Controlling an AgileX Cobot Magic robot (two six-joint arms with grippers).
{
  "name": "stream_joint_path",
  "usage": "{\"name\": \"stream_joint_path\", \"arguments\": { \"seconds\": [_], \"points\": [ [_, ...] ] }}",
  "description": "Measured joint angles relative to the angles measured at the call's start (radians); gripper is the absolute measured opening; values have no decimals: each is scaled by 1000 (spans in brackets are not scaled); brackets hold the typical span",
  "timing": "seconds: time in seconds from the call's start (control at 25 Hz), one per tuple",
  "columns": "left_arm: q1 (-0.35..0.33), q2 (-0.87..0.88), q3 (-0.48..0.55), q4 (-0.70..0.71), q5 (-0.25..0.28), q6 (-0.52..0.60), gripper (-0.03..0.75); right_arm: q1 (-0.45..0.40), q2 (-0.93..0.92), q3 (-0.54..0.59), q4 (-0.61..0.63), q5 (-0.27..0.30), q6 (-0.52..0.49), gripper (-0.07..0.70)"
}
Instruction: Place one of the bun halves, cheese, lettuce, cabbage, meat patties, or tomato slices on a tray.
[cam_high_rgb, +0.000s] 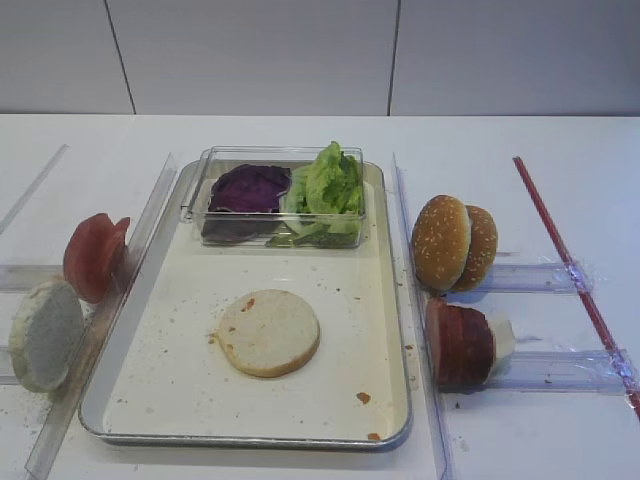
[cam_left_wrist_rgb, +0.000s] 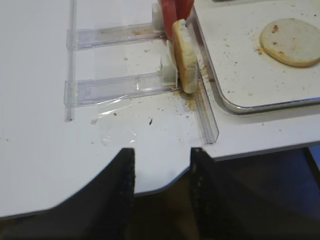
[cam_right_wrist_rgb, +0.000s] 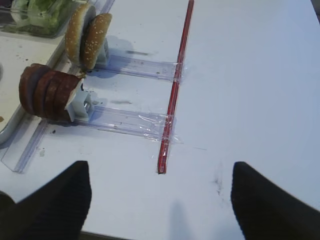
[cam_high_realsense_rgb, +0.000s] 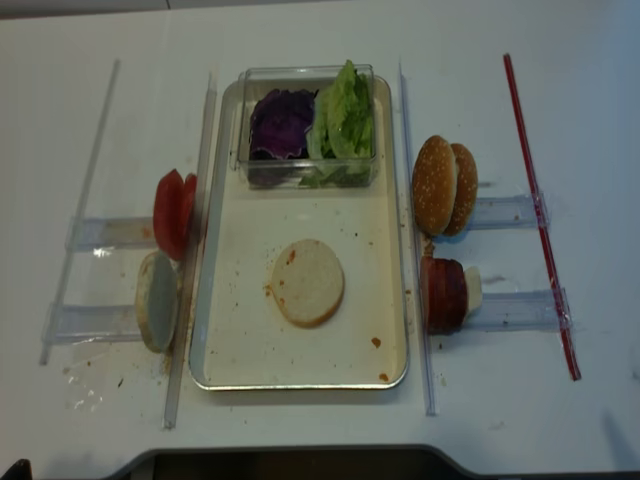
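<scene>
One bun half (cam_high_rgb: 268, 332) lay flat near the middle of the tray (cam_high_rgb: 160, 380); another (cam_high_rgb: 44, 334) stood on edge left of it on the counter (cam_high_rgb: 530, 430); the left fingers (cam_left_wrist_rgb: 120, 185) and the right fingers (cam_right_wrist_rgb: 55, 200) stood apart, holding nothing.
</scene>
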Motion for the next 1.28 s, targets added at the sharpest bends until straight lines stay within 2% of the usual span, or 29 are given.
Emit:
{"name": "stream_joint_path", "arguments": {
  "seconds": [0.16, 0.36, 0.48, 1.28],
  "points": [
    [0, 0, 14, 0, -7, 8, 258, 0, 0, 0, 0, 0, 0, 582],
    [0, 0, 48, 0, -89, 16, 258, 0, 0, 0, 0, 0, 0, 582],
    [0, 0, 58, 0, -100, 16, 257, 0, 0, 0, 0, 0, 0, 582],
    [0, 0, 58, 0, -105, 16, 255, 0, 0, 0, 4, 0, 0, 582]
  ]
}}
